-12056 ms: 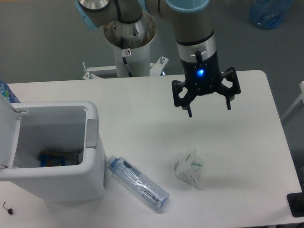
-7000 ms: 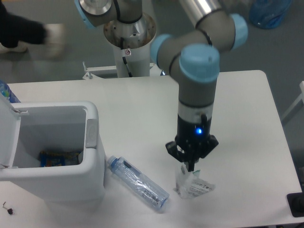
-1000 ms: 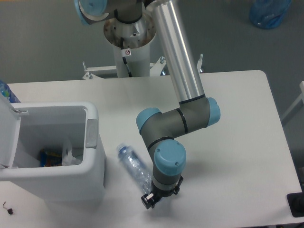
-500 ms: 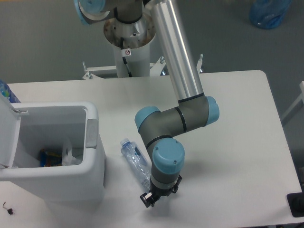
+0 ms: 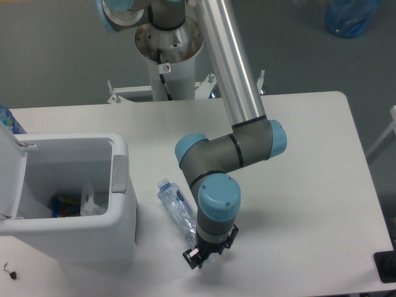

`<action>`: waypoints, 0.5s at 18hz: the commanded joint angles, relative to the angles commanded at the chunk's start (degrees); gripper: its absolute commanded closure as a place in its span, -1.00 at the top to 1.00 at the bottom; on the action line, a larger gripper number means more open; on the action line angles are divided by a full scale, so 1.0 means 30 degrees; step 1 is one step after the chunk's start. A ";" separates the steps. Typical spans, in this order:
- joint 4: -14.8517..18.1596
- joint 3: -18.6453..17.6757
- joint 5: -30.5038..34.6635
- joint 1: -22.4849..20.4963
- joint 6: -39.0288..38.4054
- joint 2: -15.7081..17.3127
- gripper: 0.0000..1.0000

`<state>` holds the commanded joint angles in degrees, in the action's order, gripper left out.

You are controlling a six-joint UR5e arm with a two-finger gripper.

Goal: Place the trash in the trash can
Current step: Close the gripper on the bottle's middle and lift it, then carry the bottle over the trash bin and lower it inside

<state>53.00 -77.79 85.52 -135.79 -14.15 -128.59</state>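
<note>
Fixed camera view, one entry per item.

Large white rectangular plastic bin (image 5: 124, 204): standing open at the table's left edge, grey latch tab (image 5: 119, 174) showing on its rim.

Small crumpled clear plastic wrapper (image 5: 90, 203): lying inside the bin, beside a dark blue packet (image 5: 65, 205).

Crushed clear plastic bottle with blue cap (image 5: 176, 206): lying slanted on the white table (image 5: 309, 154), just right of the bin.

Black two-finger gripper (image 5: 199, 255): pointing down at the bottle's lower end (finger state cannot be told; wrist is hiding it).
</note>
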 joint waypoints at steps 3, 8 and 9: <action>-0.0058 0.0439 -0.0087 -0.0760 0.0029 0.1726 -0.05; -0.2223 0.0674 -0.1428 -0.1903 -0.0583 0.4890 -0.02; -0.2459 0.0675 -0.1928 -0.2079 -0.0673 0.5331 -0.02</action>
<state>45.62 -75.76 79.73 -142.03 -16.17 -112.60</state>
